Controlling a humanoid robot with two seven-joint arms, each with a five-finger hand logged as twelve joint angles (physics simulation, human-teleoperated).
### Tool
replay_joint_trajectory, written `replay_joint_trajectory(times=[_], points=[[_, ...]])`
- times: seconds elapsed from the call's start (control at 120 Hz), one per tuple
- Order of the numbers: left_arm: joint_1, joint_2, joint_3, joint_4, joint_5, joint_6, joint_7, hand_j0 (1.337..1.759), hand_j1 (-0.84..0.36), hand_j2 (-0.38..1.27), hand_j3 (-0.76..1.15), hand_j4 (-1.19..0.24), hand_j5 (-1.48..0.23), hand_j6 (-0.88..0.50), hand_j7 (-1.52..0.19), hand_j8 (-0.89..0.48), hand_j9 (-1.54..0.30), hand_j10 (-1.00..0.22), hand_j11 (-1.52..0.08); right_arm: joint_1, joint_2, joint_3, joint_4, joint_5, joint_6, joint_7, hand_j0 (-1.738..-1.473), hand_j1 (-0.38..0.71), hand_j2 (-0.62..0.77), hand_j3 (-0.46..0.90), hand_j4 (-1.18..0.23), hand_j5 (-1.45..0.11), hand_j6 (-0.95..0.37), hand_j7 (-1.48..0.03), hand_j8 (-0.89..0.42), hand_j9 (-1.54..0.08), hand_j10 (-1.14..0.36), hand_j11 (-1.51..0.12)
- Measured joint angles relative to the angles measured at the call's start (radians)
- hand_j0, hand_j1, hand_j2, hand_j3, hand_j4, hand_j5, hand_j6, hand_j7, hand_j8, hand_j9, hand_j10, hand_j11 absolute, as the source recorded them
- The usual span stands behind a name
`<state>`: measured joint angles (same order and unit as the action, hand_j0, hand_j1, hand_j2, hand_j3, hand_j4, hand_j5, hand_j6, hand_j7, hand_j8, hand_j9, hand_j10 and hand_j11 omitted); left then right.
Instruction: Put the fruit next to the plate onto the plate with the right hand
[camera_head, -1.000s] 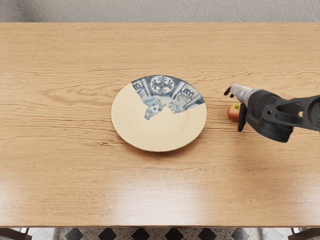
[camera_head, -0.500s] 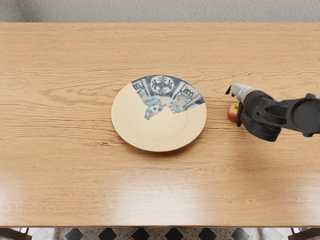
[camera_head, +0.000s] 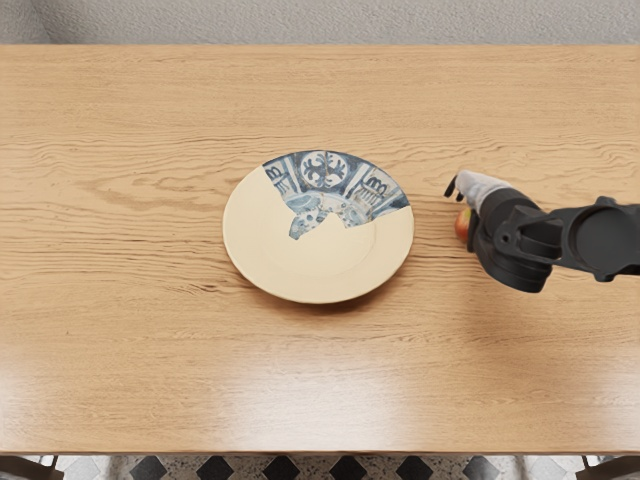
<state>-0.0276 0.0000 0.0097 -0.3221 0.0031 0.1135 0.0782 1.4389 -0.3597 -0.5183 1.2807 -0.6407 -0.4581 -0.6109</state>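
Note:
A small red and yellow apple (camera_head: 461, 223) lies on the table just right of the plate, and only a sliver of it shows. The round cream plate (camera_head: 300, 280) with a blue patterned segment at its back sits at the table's middle. My right hand (camera_head: 466, 208) comes in from the right edge and sits over the apple, covering most of it. The dark wrist and forearm (camera_head: 560, 240) hide how the hand meets the fruit. The apple still rests on the wood, apart from the plate's rim.
The wooden table (camera_head: 150, 150) spans the whole view, with its front edge near the bottom and a tiled floor below it. The left arm does not show.
The right hand has moved left and down over the apple, which now shows far less than a second ago. The apple and plate stay where they were.

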Motion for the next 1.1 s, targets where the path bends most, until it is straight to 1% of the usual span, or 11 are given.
replay_joint_trajectory(times=[0.367,0.467,0.525,0.583,0.683,0.767,0.858,0.925,0.933,0.975,1.1], points=[[0.0,0.0,0.0,0.0,0.0,0.0,0.0,1.658,0.35,0.0,0.0,0.0,0.0,0.0,0.0,0.0,0.0,0.0,0.0,-0.008,0.002,0.005,0.001,0.001,0.0,0.0,-1.658,0.18,-0.09,0.0,-0.44,-0.57,-0.44,-0.57,-0.44,-0.57,-0.44,-0.57],[0.0,0.0,0.0,0.0,0.0,0.0,0.0,1.658,0.35,0.0,0.0,0.0,0.0,0.0,0.0,0.0,0.0,0.0,0.0,-0.011,0.001,0.006,0.0,0.0,0.001,-0.001,-1.655,0.2,-0.08,0.0,-0.47,-0.63,-0.47,-0.62,-0.41,-0.63,-0.47,-0.63],[0.0,0.0,0.0,0.0,0.0,0.0,0.0,1.658,0.35,0.0,0.0,0.0,0.0,0.0,0.0,0.0,0.0,0.0,0.0,-0.014,0.001,0.007,0.0,-0.002,0.001,-0.001,-1.652,0.21,-0.09,0.0,-0.49,-0.66,-0.5,-0.64,-0.38,-0.67,-0.45,-0.67],[0.0,0.0,0.0,0.0,0.0,0.0,0.0,1.658,0.35,0.0,0.0,0.0,0.0,0.0,0.0,0.0,0.0,0.0,0.0,-0.016,0.001,0.008,0.0,-0.004,0.001,0.0,-1.652,0.24,0.03,0.0,-0.51,-0.68,-0.52,-0.67,-0.37,-0.7,-0.44,-0.71],[0.0,0.0,0.0,0.0,0.0,0.0,0.0,1.658,0.35,0.0,0.0,0.0,0.0,0.0,0.0,0.0,0.0,0.0,0.0,-0.017,0.002,0.009,-0.001,-0.001,0.0,-0.001,-1.652,0.26,0.02,0.0,-0.56,-0.72,-0.56,-0.72,-0.35,-0.74,-0.42,-0.76],[0.0,0.0,0.0,0.0,0.0,0.0,0.0,1.658,0.35,0.0,0.0,0.0,0.0,0.0,0.0,0.0,0.0,0.0,0.0,-0.017,0.002,0.01,-0.002,0.001,0.0,-0.002,-1.65,0.26,0.03,0.0,-0.6,-0.76,-0.55,-0.77,-0.33,-0.78,-0.4,-0.8],[0.0,0.0,0.0,0.0,0.0,0.0,0.0,1.658,0.35,0.0,0.0,0.0,0.0,0.0,0.0,0.0,0.0,0.0,0.0,-0.015,0.002,0.011,-0.002,0.006,0.001,-0.001,-1.652,0.25,0.1,0.0,-0.62,-0.8,-0.57,-0.8,-0.36,-0.82,-0.43,-0.83],[0.0,0.0,0.0,0.0,0.0,0.0,0.0,1.658,0.35,0.0,0.0,0.0,0.0,0.0,0.0,0.0,0.0,0.0,0.0,-0.014,0.001,0.02,-0.002,0.007,0.003,0.0,-1.652,0.25,0.17,0.0,-0.64,-0.82,-0.6,-0.82,-0.39,-0.84,-0.46,-0.85],[0.0,0.0,0.0,0.0,0.0,0.0,0.0,1.658,0.35,0.0,0.0,0.0,0.0,0.0,0.0,0.0,0.0,0.0,0.0,-0.014,0.001,0.021,-0.002,0.007,0.003,0.0,-1.653,0.25,0.2,0.0,-0.64,-0.82,-0.59,-0.83,-0.39,-0.84,-0.45,-0.86],[0.0,0.0,0.0,0.0,0.0,0.0,0.0,1.658,0.35,0.0,0.0,0.0,0.0,0.0,0.0,0.0,0.0,0.0,0.0,-0.013,-0.001,0.025,-0.002,0.008,0.005,0.0,-1.653,0.25,0.23,0.0,-0.65,-0.84,-0.61,-0.84,-0.4,-0.85,-0.46,-0.87],[0.0,0.0,0.0,0.0,0.0,0.0,0.0,1.658,0.35,0.0,0.0,0.0,0.0,0.0,0.0,0.0,0.0,0.0,0.0,-0.01,-0.007,0.035,-0.001,0.01,0.009,0.0,-1.654,0.23,0.24,0.0,-0.67,-0.87,-0.64,-0.87,-0.42,-0.88,-0.47,-0.89]])
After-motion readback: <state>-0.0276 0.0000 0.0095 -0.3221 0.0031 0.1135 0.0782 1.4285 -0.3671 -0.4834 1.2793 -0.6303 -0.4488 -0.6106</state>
